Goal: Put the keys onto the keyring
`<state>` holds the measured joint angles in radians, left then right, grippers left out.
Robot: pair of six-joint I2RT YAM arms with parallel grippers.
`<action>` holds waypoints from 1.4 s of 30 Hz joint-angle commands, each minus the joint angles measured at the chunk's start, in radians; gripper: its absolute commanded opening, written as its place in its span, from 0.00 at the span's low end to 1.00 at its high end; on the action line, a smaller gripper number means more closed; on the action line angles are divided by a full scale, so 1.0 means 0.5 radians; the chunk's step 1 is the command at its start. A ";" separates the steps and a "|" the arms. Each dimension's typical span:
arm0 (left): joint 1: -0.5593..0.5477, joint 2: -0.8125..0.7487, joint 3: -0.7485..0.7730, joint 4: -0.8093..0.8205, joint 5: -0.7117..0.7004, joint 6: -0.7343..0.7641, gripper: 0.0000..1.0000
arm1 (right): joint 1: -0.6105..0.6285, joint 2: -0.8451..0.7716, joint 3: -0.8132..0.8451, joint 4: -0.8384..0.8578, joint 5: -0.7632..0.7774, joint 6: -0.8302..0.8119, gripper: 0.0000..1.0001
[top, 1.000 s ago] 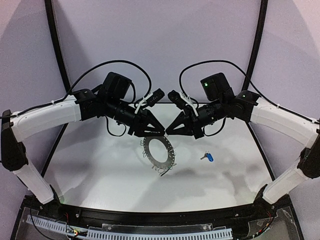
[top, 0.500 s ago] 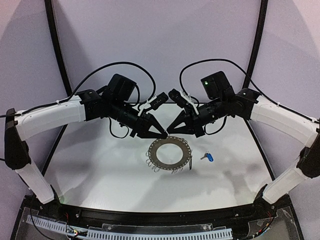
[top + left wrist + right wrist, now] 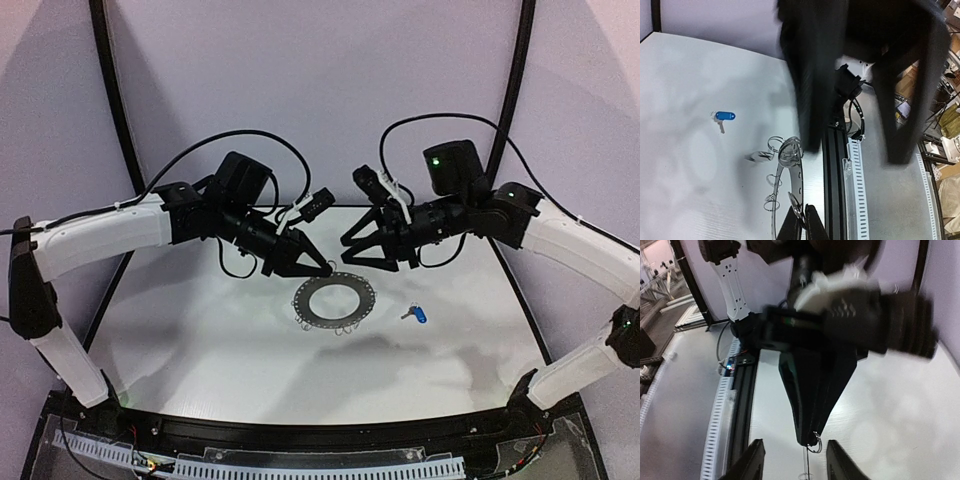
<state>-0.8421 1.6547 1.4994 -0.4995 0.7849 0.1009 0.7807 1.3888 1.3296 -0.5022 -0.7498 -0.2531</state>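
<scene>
Right gripper (image 3: pixel 352 252) is pulling away, jaws apart, probably for the blue-tagged key (image 3: pixel 418 314); left gripper (image 3: pixel 322 269) is clamping its jaws on the lowered keyring (image 3: pixel 336 319)

— What does the keyring (image 3: pixel 306 303) look like?
— Flat dull-grey metal, its wire clips (image 3: pixel 343 327) shinier. My left gripper (image 3: pixel 326 270) is matt black plastic.
— And around it?
— Smooth white table (image 3: pixel 200 330), faint sheen; the key (image 3: pixel 408 313) wears a glossy blue plastic tag (image 3: pixel 421 317).
</scene>
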 commanded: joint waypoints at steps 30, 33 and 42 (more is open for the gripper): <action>0.009 -0.751 -0.873 0.500 -0.155 0.680 0.01 | -0.776 0.104 -0.726 -0.070 1.220 1.159 0.81; 0.009 -0.769 -0.882 0.487 -0.158 0.673 0.01 | -0.789 0.275 -0.577 -0.181 1.268 1.015 0.81; 0.009 -0.816 -0.941 0.439 -0.199 0.695 0.01 | -0.947 0.746 -0.077 -0.517 0.786 0.370 0.69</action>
<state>-0.8398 1.2945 1.0428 -0.2848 0.6895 0.4408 0.3405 1.6722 1.1622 -0.6327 -0.2073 0.1493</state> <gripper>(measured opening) 0.010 0.740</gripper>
